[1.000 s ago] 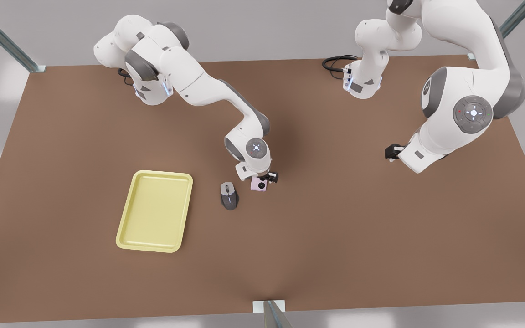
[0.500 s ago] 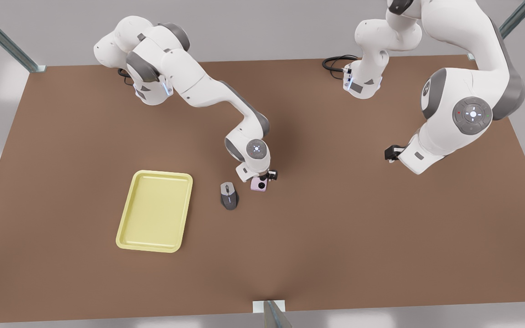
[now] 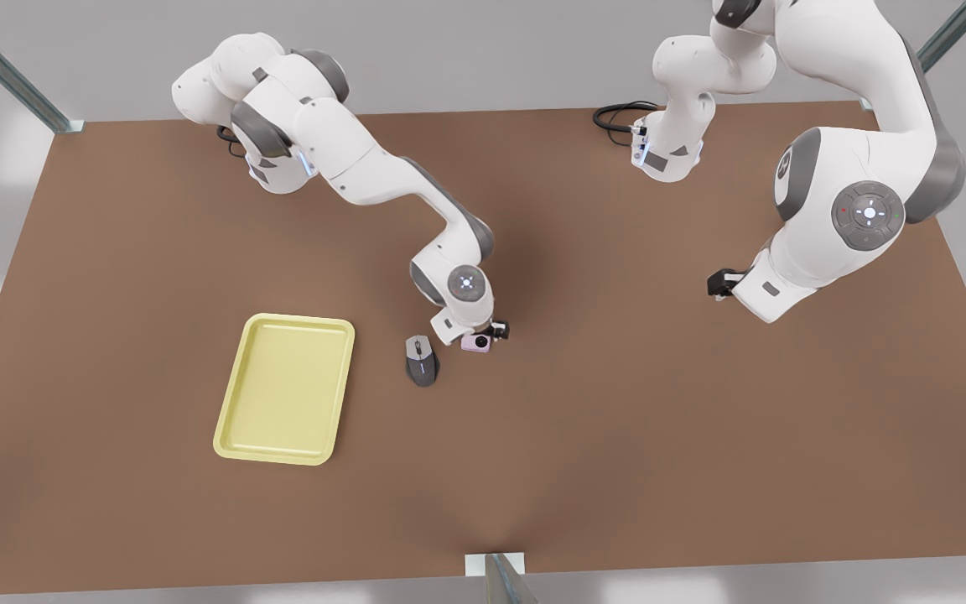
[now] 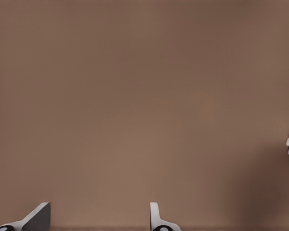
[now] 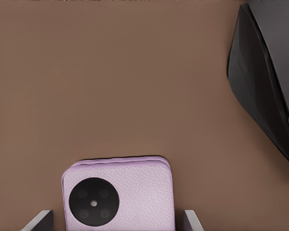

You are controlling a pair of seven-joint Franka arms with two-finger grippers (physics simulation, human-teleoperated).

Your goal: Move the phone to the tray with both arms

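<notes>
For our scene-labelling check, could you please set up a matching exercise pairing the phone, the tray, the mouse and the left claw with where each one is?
Things:
1. phone
2. tray
3. mouse
4. left claw

Places:
A. over bare table, towards the front view's right
B. between the right claw's fingers
C. farthest towards the front view's left
D. on the table between tray and phone

Pairs: 1-B, 2-C, 3-D, 4-A

A simulated robot test bench is shown, of the kind found in a lab. A bare brown table (image 3: 617, 436) is framed by metal struts (image 3: 5, 71) at its corners against blank grey walls. Two white robot arms (image 3: 382, 180) are bolted at its far edge, with black cables (image 3: 617, 113) coiled beside one base.
</notes>
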